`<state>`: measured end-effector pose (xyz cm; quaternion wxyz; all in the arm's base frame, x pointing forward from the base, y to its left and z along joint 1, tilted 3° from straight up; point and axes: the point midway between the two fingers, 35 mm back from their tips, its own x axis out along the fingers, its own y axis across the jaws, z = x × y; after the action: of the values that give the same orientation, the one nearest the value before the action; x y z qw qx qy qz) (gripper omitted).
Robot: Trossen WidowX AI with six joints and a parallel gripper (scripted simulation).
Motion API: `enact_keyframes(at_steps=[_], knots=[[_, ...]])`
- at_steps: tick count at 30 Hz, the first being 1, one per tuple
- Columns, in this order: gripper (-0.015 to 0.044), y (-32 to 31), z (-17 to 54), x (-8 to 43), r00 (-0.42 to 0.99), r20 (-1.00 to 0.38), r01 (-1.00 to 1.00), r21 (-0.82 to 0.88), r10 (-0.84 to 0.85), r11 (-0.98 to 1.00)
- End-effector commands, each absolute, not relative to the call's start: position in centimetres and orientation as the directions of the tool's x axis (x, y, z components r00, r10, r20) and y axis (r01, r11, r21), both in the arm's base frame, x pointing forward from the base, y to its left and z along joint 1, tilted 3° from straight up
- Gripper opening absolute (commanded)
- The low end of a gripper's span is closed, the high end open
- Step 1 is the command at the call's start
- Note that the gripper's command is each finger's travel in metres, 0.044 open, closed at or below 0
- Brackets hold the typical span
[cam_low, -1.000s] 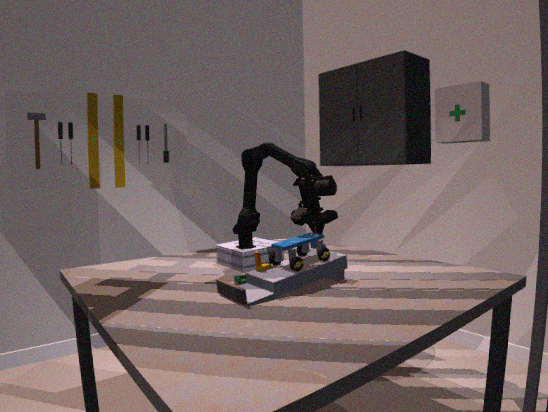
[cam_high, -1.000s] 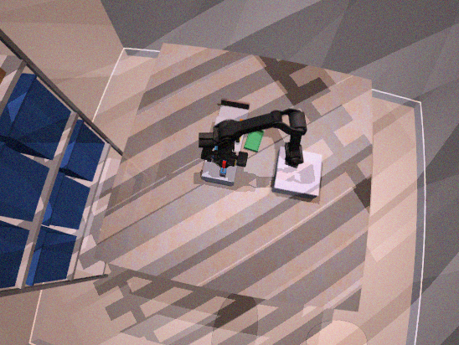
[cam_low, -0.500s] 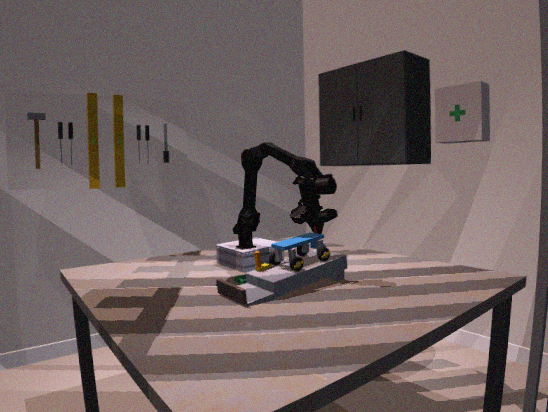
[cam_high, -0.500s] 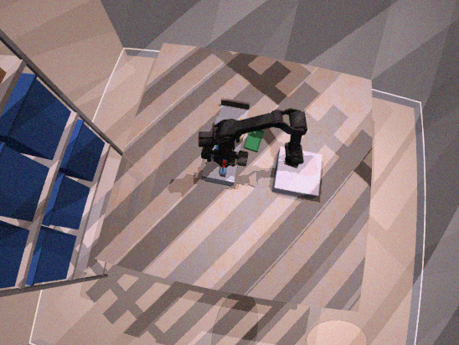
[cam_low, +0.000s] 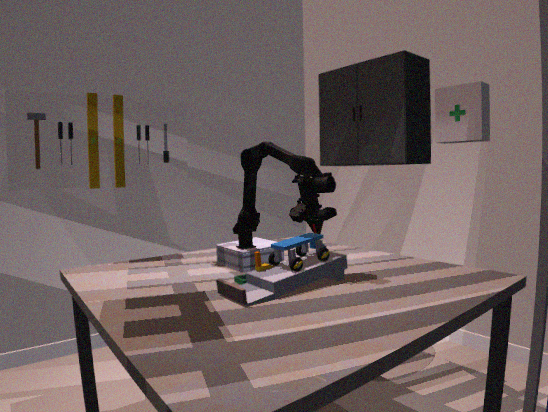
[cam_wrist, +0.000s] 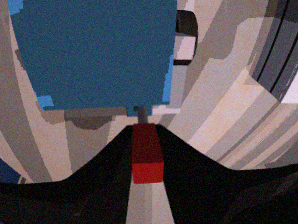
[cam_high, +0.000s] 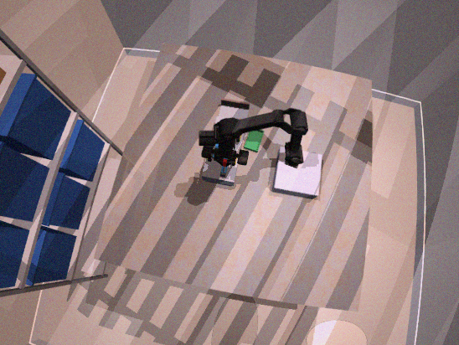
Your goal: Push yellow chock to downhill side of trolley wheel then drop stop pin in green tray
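Note:
The trolley with blue deck stands on the grey ramp. The yellow chock, with its orange handle upright, sits on the ramp at the trolley's downhill end, close to the far-side downhill wheel; whether they touch cannot be told. My gripper is shut on the stop pin's red head at the trolley's uphill end. A short grey length of shaft shows beyond the head; its lower end is hidden. The green tray lies beside the ramp.
The arm's white base block stands beyond the tray, on the same side of the ramp. A dark end stop closes the ramp's low end. The arm reaches over the tray side and above the trolley.

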<state>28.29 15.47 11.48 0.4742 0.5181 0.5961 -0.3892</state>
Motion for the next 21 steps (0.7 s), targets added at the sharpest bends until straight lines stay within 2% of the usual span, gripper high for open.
enact_keyframes(at_steps=[1, 21], knots=[[0.0000, 15.62, 12.02, 28.35, -0.009, -0.966, 0.986, 0.035, 0.260, 0.165], [0.0000, 15.70, 12.64, 28.31, -0.009, -0.966, 0.986, 0.035, 0.260, 0.165]])
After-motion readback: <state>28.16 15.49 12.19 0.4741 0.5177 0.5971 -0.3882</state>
